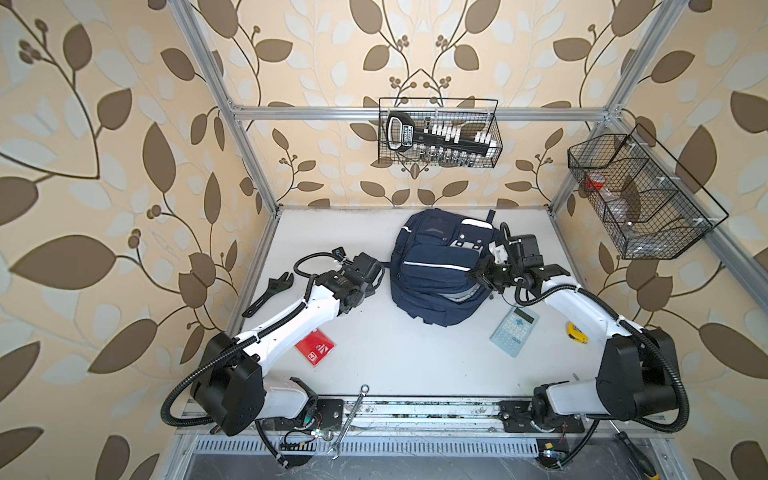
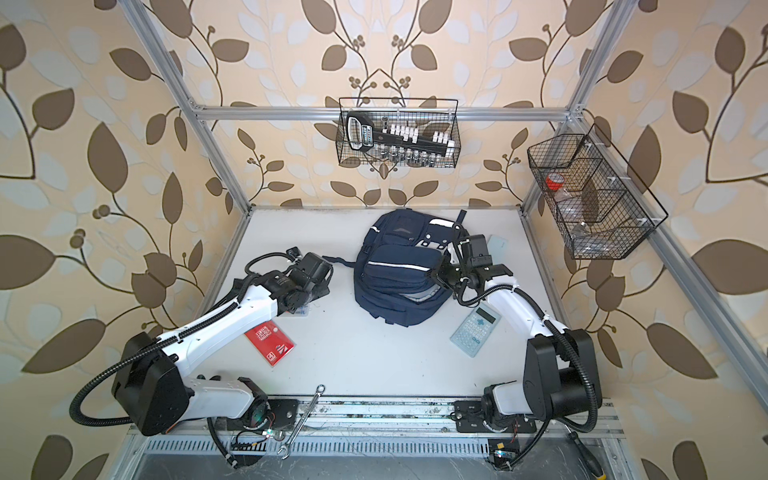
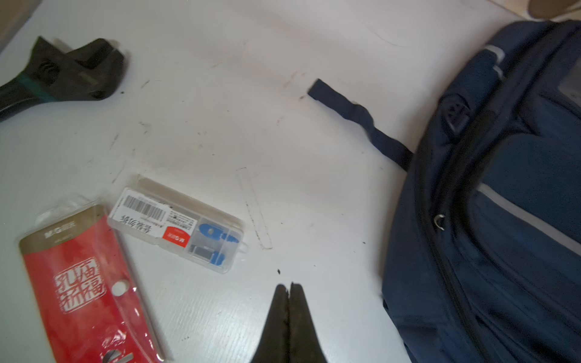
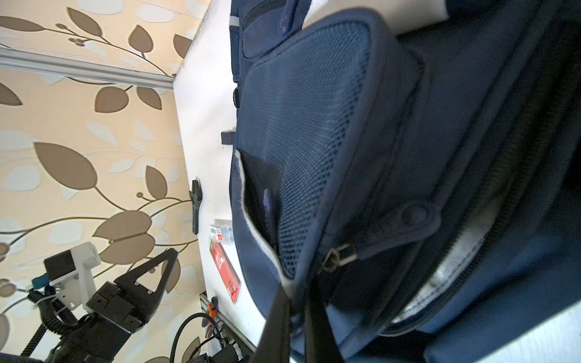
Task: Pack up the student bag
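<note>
The student bag (image 1: 432, 282) (image 2: 395, 278), navy with white stripes, lies on the white table at the back middle. My right gripper (image 4: 297, 303) (image 1: 478, 276) is at the bag's right side, shut on a fold of navy fabric beside a zip pull (image 4: 338, 256). There the zip gapes and grey lining (image 4: 456, 267) shows. My left gripper (image 3: 288, 287) is shut with nothing in it, over bare table just left of the bag (image 3: 503, 220). A loose navy strap (image 3: 358, 116) trails from the bag toward it.
A red packet (image 1: 316, 347) (image 3: 85, 283) and a clear plastic box (image 3: 176, 223) lie left of the bag, with a black adjustable wrench (image 1: 270, 293) further left. A calculator (image 1: 514, 331) and a yellow tape measure (image 1: 577, 332) lie at the right. A spanner (image 1: 349, 419) rests on the front rail. Wire baskets (image 1: 440, 133) (image 1: 640, 195) hang on the frame.
</note>
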Available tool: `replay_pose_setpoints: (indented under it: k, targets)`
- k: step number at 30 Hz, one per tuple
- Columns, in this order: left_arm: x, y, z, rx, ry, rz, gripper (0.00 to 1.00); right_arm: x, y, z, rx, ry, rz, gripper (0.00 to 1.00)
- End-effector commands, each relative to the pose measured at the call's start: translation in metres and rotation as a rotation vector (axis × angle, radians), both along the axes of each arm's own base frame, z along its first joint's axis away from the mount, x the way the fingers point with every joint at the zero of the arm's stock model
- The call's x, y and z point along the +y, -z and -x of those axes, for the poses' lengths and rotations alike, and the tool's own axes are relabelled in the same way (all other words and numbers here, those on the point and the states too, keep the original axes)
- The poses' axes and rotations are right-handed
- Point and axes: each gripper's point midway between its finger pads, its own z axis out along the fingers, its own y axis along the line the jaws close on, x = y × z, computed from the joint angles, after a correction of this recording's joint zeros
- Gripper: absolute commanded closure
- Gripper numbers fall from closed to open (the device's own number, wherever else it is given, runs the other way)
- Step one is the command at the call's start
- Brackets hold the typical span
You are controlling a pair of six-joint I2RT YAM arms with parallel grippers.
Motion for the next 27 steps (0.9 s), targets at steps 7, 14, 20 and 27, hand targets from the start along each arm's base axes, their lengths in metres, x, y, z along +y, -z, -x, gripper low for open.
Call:
replay_pose_setpoints:
  k: [7,14,20,27]
  targets:
    - [-0.15,-0.045,-0.004,-0.172,0.654,-0.016,0.26,0.026,-0.066,0.005,-0.138,-0.118,-0.143,1.0]
    - [-0.209,-0.056,-0.011,-0.277,0.892,-0.046,0.01,0.033,-0.097,0.007,-0.177,-0.147,-0.209,1.0]
    - [-0.209,-0.041,-0.018,-0.292,0.945,-0.179,0.01,0.034,-0.12,0.004,-0.213,-0.163,-0.256,1.0]
    - [-0.21,-0.042,0.002,-0.334,1.046,-0.157,0.03,0.034,-0.132,0.002,-0.228,-0.166,-0.298,1.0]
